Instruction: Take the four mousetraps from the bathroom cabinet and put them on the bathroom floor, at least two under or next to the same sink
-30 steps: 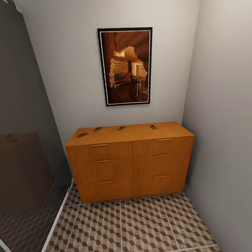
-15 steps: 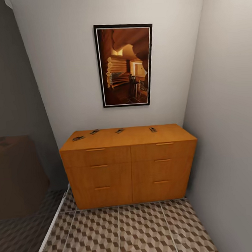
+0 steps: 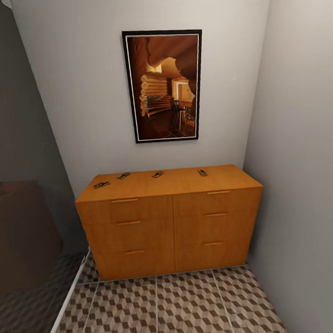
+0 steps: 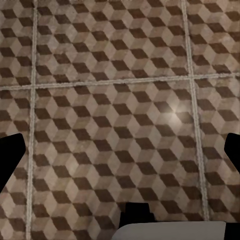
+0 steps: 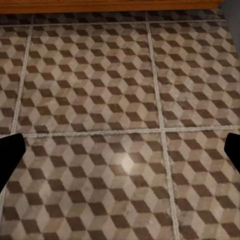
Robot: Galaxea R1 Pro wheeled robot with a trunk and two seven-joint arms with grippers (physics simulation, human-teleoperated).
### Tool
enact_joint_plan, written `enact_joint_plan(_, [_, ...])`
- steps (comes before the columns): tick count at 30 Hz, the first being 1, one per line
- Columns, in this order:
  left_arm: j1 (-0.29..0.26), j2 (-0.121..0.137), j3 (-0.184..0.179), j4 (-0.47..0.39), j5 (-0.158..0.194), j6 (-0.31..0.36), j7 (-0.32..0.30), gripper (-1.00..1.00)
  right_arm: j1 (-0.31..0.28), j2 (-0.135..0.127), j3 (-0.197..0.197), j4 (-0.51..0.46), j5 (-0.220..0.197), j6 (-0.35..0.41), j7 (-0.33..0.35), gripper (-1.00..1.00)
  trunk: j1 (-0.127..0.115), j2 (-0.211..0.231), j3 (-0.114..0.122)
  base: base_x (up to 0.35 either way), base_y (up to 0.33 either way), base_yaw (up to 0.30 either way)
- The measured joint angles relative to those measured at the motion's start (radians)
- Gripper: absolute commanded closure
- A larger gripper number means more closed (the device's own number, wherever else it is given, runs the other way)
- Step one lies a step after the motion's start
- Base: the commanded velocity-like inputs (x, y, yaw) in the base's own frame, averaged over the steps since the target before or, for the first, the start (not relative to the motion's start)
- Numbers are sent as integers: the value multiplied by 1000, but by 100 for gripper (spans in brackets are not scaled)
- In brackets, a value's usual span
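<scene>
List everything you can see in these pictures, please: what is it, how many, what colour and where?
Mousetraps: four, brown with dark wire, spread along the cabinet top.
Cabinet: one, orange-brown, six drawers, against the back wall.
Picture: one, black frame, brown interior scene, on the wall above the cabinet.
Floor: brown, beige and white cube-pattern tiles, in front of the cabinet.
Glass panel: one, dark and see-through, at the head view's left.
Walls: pale grey, behind and at the right.
Left gripper: black fingers wide apart, over the floor.
Right gripper: black fingers wide apart, over the floor near the cabinet's foot.
</scene>
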Motion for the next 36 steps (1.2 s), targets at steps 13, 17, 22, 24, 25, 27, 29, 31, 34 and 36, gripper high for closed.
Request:
enact_joint_plan(13, [0,0,0,0,0,0,0,-100,0,0,0,-1,0,-2,0,-100,0,0,0,0,0,0])
enact_joint_plan(17, [0,0,0,0,0,0,0,-100,0,0,0,-1,0,-2,0,-100,0,0,0,0,0,0])
enact_joint_plan(22, [0,0,0,0,0,0,0,-100,0,0,0,-1,0,-2,0,-100,0,0,0,0,0,0])
enact_joint_plan(24, [0,1,0,0,0,0,1,-100,0,0,0,-1,0,-2,0,-100,0,0,0,0,0,0])
enact_joint_plan(25, [0,0,0,0,0,0,1,-100,0,0,0,-1,0,-2,0,-100,0,0,0,0,0,0])
enact_joint_plan(27, [0,0,0,0,0,0,1,-100,0,0,0,-1,0,-2,0,-100,0,0,0,0,0,0])
enact_joint_plan(29, [0,0,0,0,0,0,0,-100,0,0,0,-1,0,-2,0,-100,0,0,0,0,0,0])
enact_joint_plan(31, [0,0,0,0,0,0,0,-100,0,0,0,-1,0,-2,0,-100,0,0,0,0,0,0])
enact_joint_plan(34, [0,0,0,0,0,0,0,-100,0,0,0,-1,0,-2,0,-100,0,0,0,0,0,0])
enact_joint_plan(36, [0,0,0,0,0,0,0,-100,0,0,0,-1,0,-2,0,-100,0,0,0,0,0,0])
